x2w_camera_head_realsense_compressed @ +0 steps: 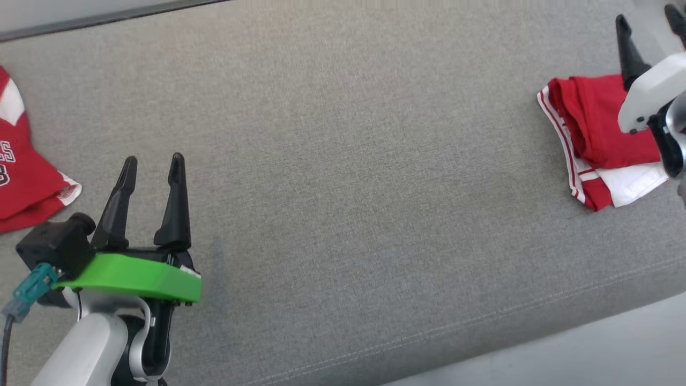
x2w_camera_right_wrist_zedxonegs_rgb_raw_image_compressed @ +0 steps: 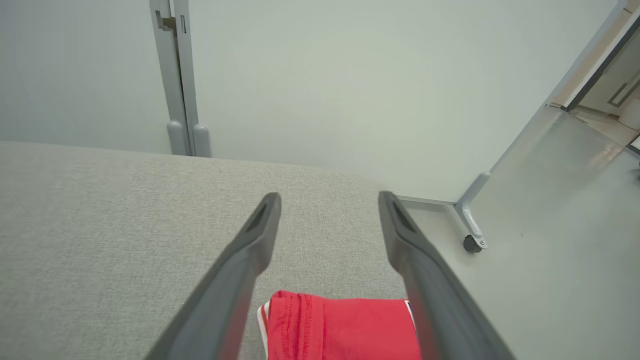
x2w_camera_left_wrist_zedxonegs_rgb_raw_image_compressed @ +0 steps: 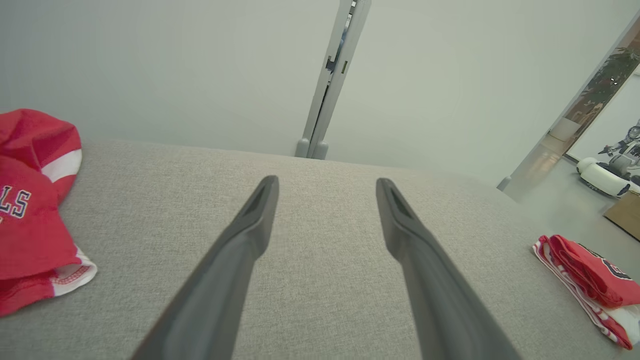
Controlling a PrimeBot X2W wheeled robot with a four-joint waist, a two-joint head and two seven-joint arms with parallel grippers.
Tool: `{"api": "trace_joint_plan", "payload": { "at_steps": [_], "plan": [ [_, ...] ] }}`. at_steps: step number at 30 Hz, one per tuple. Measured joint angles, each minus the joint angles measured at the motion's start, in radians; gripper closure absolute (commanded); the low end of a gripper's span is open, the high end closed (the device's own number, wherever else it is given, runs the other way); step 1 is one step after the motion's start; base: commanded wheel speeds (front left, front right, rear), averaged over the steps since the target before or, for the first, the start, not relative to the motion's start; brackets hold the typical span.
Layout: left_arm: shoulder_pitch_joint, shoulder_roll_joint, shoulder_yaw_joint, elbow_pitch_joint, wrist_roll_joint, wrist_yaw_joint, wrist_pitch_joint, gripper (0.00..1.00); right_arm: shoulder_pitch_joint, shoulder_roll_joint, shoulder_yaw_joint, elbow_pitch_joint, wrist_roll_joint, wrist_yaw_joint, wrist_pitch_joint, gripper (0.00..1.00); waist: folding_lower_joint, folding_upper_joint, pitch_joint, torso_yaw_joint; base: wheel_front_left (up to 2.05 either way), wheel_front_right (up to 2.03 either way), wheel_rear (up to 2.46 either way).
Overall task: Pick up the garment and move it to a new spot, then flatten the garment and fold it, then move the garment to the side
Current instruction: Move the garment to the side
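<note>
The folded garment (x2w_camera_head_realsense_compressed: 595,134) lies at the far right of the grey cushion (x2w_camera_head_realsense_compressed: 343,161), near its right edge. It's red w/ white striped trim, and a white panel sticks out at the near end. The fold looks done & the spot is off to the side, so the task reads as basically finished. It's prob. put there to keep the middle for work. A second red shirt (x2w_camera_head_realsense_compressed: 27,177) w/ white lettering sits crumpled at the far left, well apart.

The right hand (x2w_camera_head_realsense_compressed: 646,13) is over the folded garment, fingers spread wide, nothing between them. In the right wrist view the garment (x2w_camera_right_wrist_zedxonegs_rgb_raw_image_compressed: 340,325) lies low between the finger bases, not pinched. Can't tell if the fingers touch the fabric. The wrist points away from the robot, toward the cushion's far edge.

The left hand (x2w_camera_head_realsense_compressed: 154,157) hangs at lower left over bare cushion, also wide open & empty, fingers pointing fwd. It's near the crumpled shirt but apart from it. The hand is moving.
</note>
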Motion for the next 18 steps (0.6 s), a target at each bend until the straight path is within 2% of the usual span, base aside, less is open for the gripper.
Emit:
{"api": "trace_joint_plan", "payload": {
  "at_steps": [5,9,13,18],
  "plan": [
    [0.059,-0.021,0.014,0.055,-0.017,-0.001,-0.028,0.0,0.112,-0.002,0.009,-0.096,0.051,0.0,-0.015,0.0,0.0,0.0,-0.078,0.018,0.0,0.0,0.0],
    [0.118,-0.033,0.033,0.087,-0.025,0.0,-0.051,0.0,0.237,0.007,-0.039,-0.194,0.071,0.0,-0.03,0.0,0.0,0.0,-0.145,0.046,0.0,0.0,0.0],
    [0.158,-0.038,0.052,0.099,-0.025,0.004,-0.06,0.0,0.342,0.026,-0.1,-0.276,0.041,0.0,-0.034,0.0,0.0,0.0,-0.187,0.073,0.0,0.0,0.0],
    [0.202,-0.05,0.071,0.103,-0.021,0.011,-0.069,0.0,0.488,0.084,-0.203,-0.403,-0.028,0.0,-0.022,0.0,0.0,0.0,-0.228,0.108,0.0,0.0,0.0]
  ]
}}
